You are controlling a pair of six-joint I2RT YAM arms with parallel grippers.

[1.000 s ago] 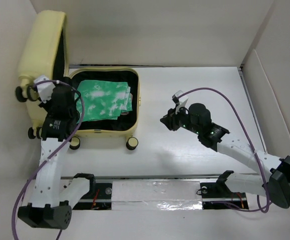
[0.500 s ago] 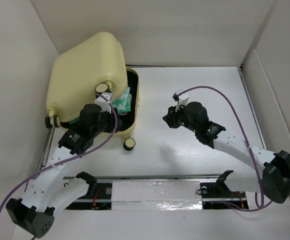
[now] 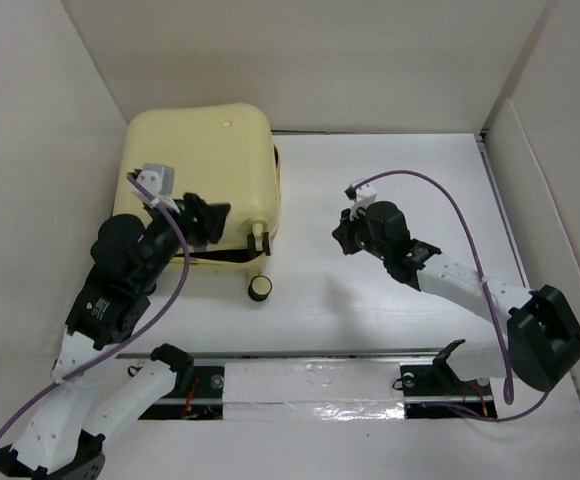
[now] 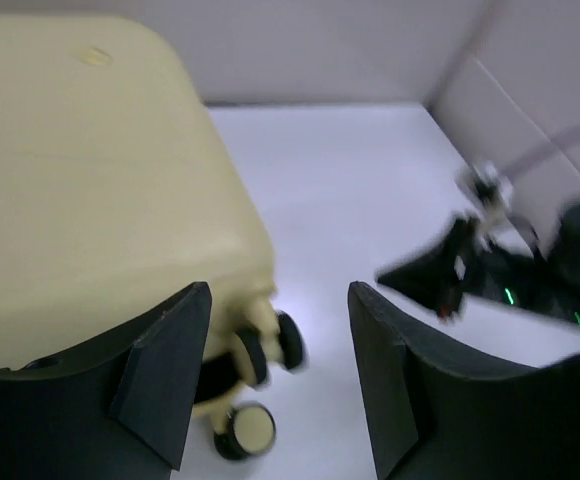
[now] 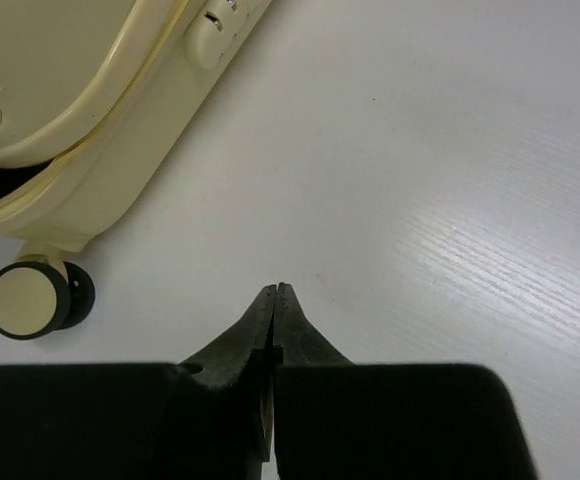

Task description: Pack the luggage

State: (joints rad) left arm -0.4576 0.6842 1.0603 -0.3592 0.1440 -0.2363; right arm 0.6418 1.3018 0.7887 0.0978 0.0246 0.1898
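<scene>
You are viewing: one luggage (image 3: 205,165), one left pincer (image 3: 206,217), one right pincer (image 5: 273,291), two caster wheels (image 3: 260,288) showing, one worktop (image 3: 400,170).

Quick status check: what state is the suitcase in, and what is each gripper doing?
suitcase: lying flat, lid down, not fully shut; a dark gap shows along its near edge.
left gripper: open, holding nothing, near the suitcase's wheels.
right gripper: shut, holding nothing, over the table.

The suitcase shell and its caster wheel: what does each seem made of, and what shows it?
The luggage shell looks like moulded hard plastic, pale yellow, smooth with a soft sheen, rounded corners, no weave. The caster wheel seems plastic too: cream face, black part behind, possibly rubber.
</scene>
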